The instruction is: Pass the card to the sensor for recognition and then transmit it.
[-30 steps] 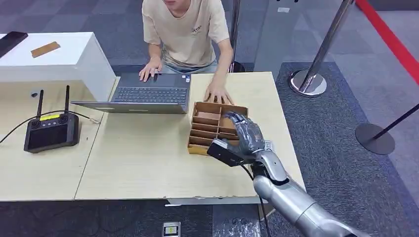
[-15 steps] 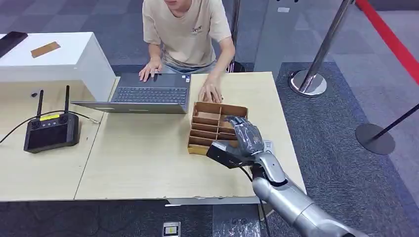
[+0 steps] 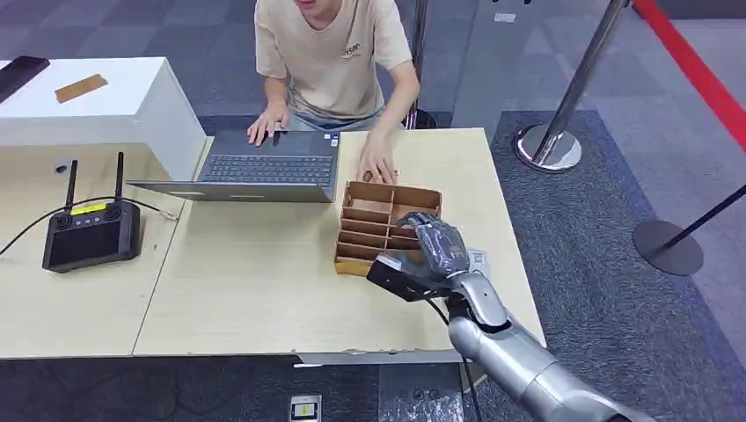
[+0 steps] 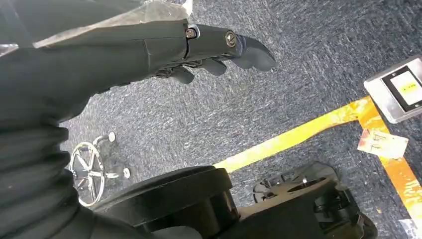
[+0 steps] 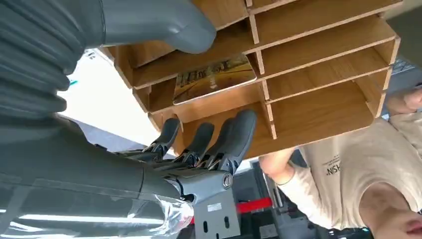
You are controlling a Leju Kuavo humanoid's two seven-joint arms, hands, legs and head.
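A printed card (image 5: 214, 78) leans in one slot of the wooden divider box (image 3: 374, 229) on the table's right part. My right hand (image 3: 437, 248) hovers over the box's near right corner. In the right wrist view this hand (image 5: 164, 164) brackets the card's slot, thumb (image 5: 164, 22) on one side and fingers (image 5: 221, 142) on the other, spread and touching no card. My left hand (image 4: 209, 47) hangs over the carpet with nothing in it, its fingers slightly bent.
A person sits at the far side with one hand (image 3: 376, 167) by the box's far edge and the other on a laptop (image 3: 264, 167). A black antenna controller (image 3: 91, 230) lies at the left. A white stand (image 3: 97, 101) carries a brown card (image 3: 81, 87).
My right hand has sunk a little over the box. The person's hand has shifted slightly left at the box's far edge.
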